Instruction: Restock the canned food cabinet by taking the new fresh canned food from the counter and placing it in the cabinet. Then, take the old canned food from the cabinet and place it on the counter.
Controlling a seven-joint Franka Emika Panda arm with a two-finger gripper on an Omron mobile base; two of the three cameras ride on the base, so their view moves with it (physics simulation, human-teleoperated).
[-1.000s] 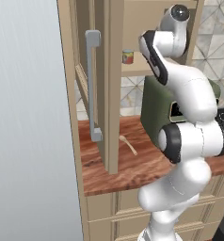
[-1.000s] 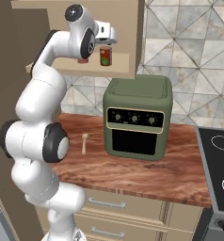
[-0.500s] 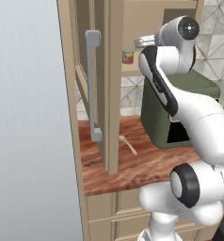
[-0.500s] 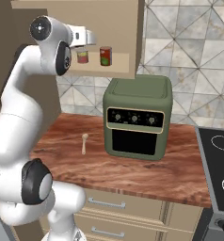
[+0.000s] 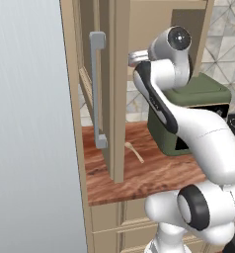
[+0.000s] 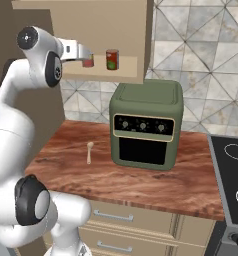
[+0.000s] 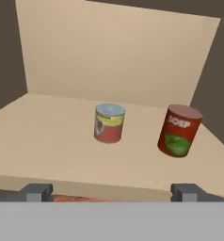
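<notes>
Gripper (image 7: 110, 192) wide open, empty, level w/ cabinet (image 6: 122, 30) shelf edge. Old can (image 7: 109, 123) upright on shelf, dead ahead betw. the fingertips, a bit farther in. New can (image 7: 180, 130) already on shelf, upright, just right of old can, not touching. Next, prob.: straight reach in, jaws either side of old can; long axis vertical. Risk: right finger clipping new can. Surface (image 6: 141, 182) below w/ oven (image 6: 147, 123) and spoon (image 6: 89, 151).

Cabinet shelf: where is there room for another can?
The cabinet shelf is bare left of the old canned food, out to the side wall, and along the front edge by the open gripper. The right side is crowded: the new fresh canned food stands near that edge, apart from the other can.
</notes>
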